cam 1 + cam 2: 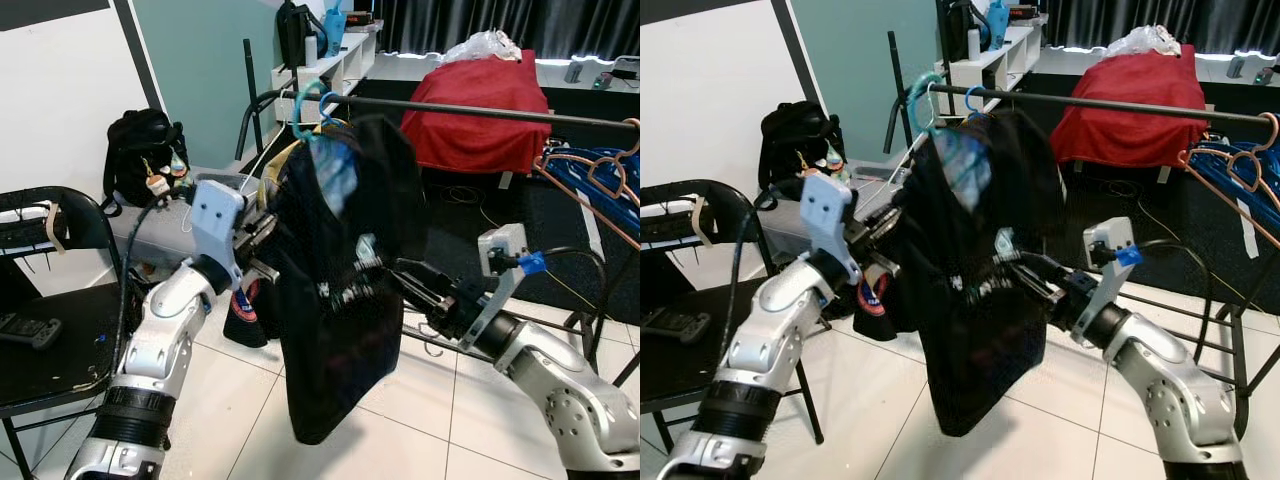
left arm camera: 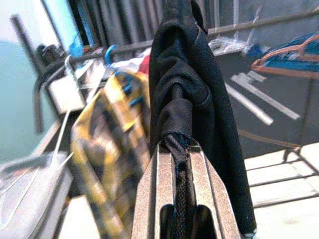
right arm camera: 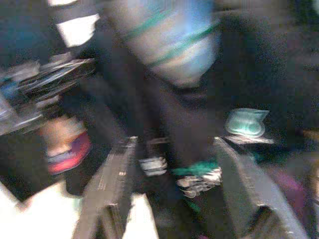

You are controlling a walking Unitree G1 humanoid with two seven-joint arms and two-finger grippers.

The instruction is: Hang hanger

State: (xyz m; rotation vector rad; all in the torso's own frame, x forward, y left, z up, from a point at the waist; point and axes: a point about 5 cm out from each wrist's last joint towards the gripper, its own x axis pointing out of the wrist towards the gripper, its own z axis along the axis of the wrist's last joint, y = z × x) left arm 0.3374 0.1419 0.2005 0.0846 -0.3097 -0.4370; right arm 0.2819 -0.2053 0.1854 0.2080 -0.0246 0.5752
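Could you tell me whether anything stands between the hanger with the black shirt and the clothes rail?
Nothing visible does: the teal hanger hook is in front of the rail, beside a blue hook. The left gripper pinches the black shirt.

The garment (image 1: 340,290) hangs in front of the rail (image 1: 480,110) between the 2 grippers: the left gripper (image 1: 268,245) sits at its left edge, pinching a fold, and the right gripper (image 1: 375,275) is against its front, fingers apart. Behind the left gripper hangs another hanger (image 1: 305,110); to its left stands a chair (image 1: 60,330). Beyond the right gripper, more hangers (image 1: 590,175) crowd the rail's far end.
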